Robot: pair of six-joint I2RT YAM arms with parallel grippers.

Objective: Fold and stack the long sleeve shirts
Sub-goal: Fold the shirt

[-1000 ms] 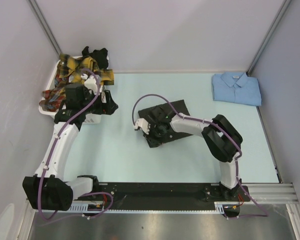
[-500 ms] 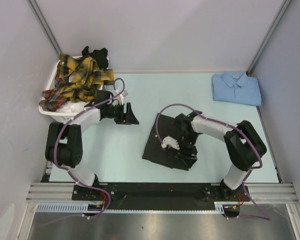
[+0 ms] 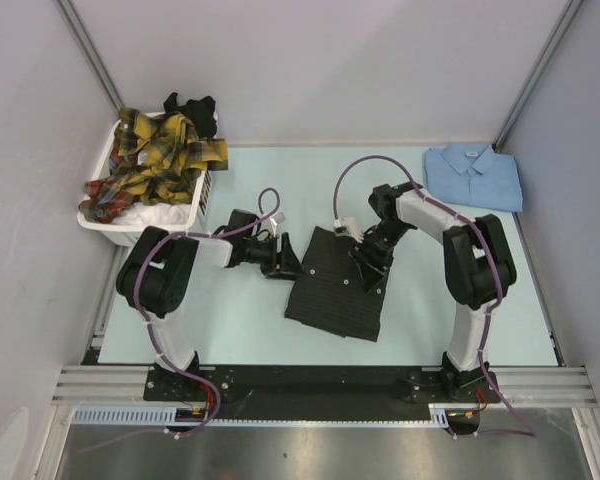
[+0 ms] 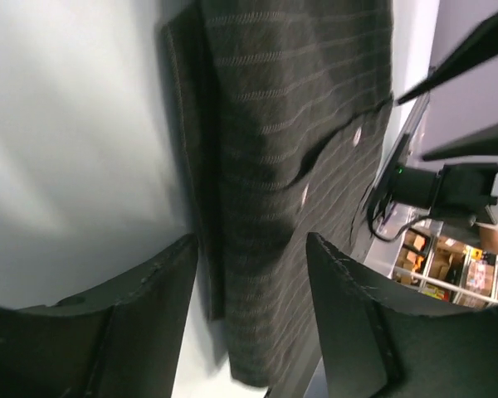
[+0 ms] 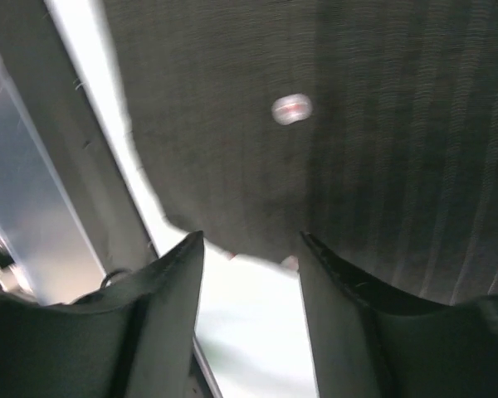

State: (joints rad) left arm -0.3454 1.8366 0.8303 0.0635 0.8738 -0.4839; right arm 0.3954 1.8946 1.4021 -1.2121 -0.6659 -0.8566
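- Black pinstriped shirt (image 3: pixel 332 295) lies folded flat on the table (image 3: pixel 250 320), between the two grippers.
- Left gripper (image 4: pixel 251 245): jaws spread wide, gripping nothing. The shirt's folded side edge runs just ahead of the gap, nearer one finger (image 4: pixel 133 323) than the other. Two pale buttons (image 4: pixel 356 136) sit further out past the jaws.
- Can't tell if the left fingers touch the cloth.
- Right gripper (image 5: pixel 251 240): jaws released, nothing between them. It is low over the far right part of the black shirt. The shirt's edge is just ahead of the fingertips, with a strip of bare table under the gap. One pale button (image 5: pixel 291 109) lies further ahead of the jaws.
- Light blue shirt (image 3: pixel 473 177): folded, collar up, in the far right corner, well apart from the right jaws.
- Yellow-red plaid shirts (image 3: pixel 155 160): heaped in the white basket (image 3: pixel 175 215) at the far left, beyond the left jaws and not touched.
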